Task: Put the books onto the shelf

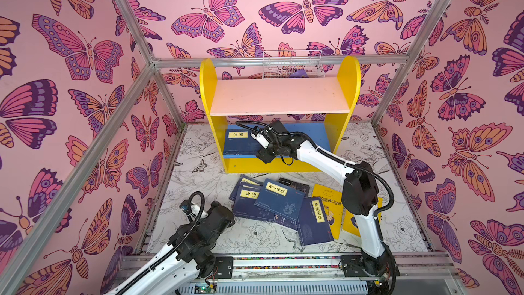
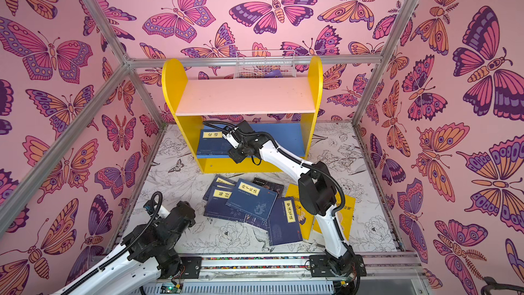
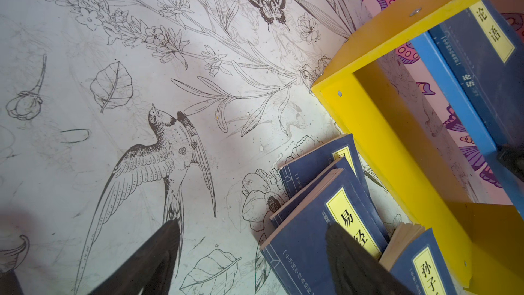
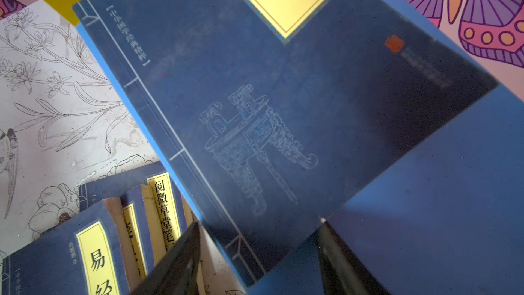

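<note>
Wire basket (image 1: 293,65) at rear of shelf (image 1: 208,86)

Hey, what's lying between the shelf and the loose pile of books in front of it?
Only a narrow bare strip of printed mat separates the shelf from the books, as both top views show.

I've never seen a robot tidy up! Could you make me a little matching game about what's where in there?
Things:
1. wire basket
2. yellow books
3. upper board
4. lone navy book

Descriptions:
A. pale pink
B. lying on the blue lower board
C. behind the shelf, by the back wall
D. on the table, beside the navy pile

Pairs: 1-C, 2-D, 3-A, 4-B
</note>
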Controlling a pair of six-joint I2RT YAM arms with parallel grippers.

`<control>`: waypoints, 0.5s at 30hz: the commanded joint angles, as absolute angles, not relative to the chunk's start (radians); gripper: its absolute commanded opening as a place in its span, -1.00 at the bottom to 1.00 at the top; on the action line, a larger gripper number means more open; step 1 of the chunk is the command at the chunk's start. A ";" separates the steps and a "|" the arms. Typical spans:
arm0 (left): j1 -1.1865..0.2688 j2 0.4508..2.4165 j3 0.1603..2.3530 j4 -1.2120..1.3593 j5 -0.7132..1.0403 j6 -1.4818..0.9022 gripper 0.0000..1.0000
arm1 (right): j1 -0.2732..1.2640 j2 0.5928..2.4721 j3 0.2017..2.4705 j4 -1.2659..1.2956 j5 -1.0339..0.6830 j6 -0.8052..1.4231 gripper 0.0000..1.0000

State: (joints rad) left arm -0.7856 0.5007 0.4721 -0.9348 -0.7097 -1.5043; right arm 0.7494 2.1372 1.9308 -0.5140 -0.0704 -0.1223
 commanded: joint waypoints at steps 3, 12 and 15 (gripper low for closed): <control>-0.779 0.570 0.510 -0.828 -0.681 -1.299 0.68 | 0.755 1.940 1.767 -0.428 0.106 -0.051 0.48; -0.780 0.813 0.526 -0.342 -0.364 -0.870 0.72 | 0.753 1.496 1.359 -0.682 -0.075 0.172 0.51; -0.779 0.924 0.548 -0.228 -0.242 -0.774 0.73 | 0.750 1.442 1.223 -0.775 -0.244 0.251 0.48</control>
